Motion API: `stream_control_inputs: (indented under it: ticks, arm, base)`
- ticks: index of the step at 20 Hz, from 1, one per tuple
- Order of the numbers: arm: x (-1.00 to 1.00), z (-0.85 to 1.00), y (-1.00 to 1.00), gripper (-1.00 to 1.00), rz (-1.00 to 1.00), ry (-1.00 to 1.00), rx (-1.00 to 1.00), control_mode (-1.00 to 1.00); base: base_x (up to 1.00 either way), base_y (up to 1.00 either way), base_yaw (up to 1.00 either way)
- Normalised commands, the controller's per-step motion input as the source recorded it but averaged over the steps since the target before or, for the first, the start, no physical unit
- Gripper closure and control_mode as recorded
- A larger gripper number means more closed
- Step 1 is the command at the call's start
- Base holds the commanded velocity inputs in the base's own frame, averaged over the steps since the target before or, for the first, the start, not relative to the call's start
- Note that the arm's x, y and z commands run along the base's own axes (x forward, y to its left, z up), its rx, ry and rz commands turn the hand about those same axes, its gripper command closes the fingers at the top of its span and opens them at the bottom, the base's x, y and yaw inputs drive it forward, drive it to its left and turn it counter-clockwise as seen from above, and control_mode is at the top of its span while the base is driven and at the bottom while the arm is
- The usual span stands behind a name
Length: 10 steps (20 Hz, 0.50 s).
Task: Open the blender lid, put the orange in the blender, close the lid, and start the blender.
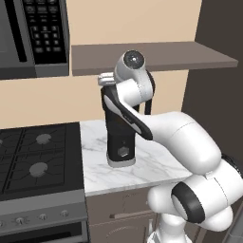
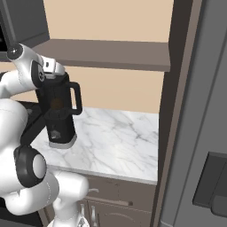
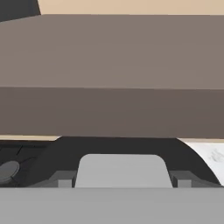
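Jaws' spread can't be told; they sit over the blender lid (image 3: 122,151), black with a grey plug.

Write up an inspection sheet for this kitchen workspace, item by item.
Surface: white marble counter, bare beside the blender.
Job's things: tall black blender upright on the counter; flat black lid with grey square plug directly before the hand camera; orange nothing seen.
Clutter: nothing seen.
Grippers: hand at the top of the blender; jaw state cannot be told.
Cables: nothing seen.
Surroundings: gas stove, black microwave, brown shelf, tall dark cabinet.
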Motion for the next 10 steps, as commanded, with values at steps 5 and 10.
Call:
stream_control_inputs:
  ticks: [5, 10]
  arm:
    - [0.00, -0.17, 0.00, 1.00, 0.00, 0.00, 0.00, -1.00]
    - [0.00, -0.19, 0.00, -1.00, 0.00, 0.00, 0.00, -1.00]
  base:
    - [0.00, 0.00, 0.00]
    - [0.00, 0.00, 0.00]
